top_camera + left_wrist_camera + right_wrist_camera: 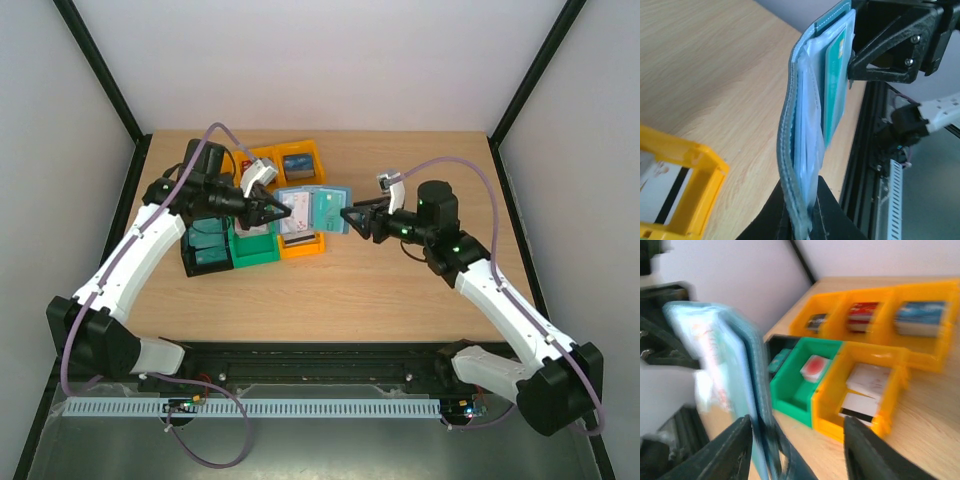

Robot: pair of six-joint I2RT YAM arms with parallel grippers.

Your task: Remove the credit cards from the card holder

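Teamwork is the plan here. The card holder (315, 208) is up in the air, open like a little book, right between the two sets of fingers. The left fingers (827, 220) are pressed tight on its left edge, so it sticks out sideways from them and cannot drop. I think it is held this way so the pale sleeves face out and a card can be pulled free.

A teal card (836, 85) sits in a sleeve, far from the left fingers and close to the right fingers (727, 455). It is tucked in, so this card is not out yet.

The right fingers stand apart. The far edge of the holder is next to one of them, but they do not pinch it. The picture from that wrist is blurry, so I cannot tell if the holder touches that finger. My guess is that they are spread to make room for the card's edge.

Past the right fingers, down on the worktop (400, 300), are orange bins (935, 362) and a green bin (790, 407). A white card (867, 380) lies in one orange bin. I think the holder is held near the bins so each card has only a short way to go.

The next move needs care. The card is thin and slippery, and a wrong pinch could grab the sleeve too.
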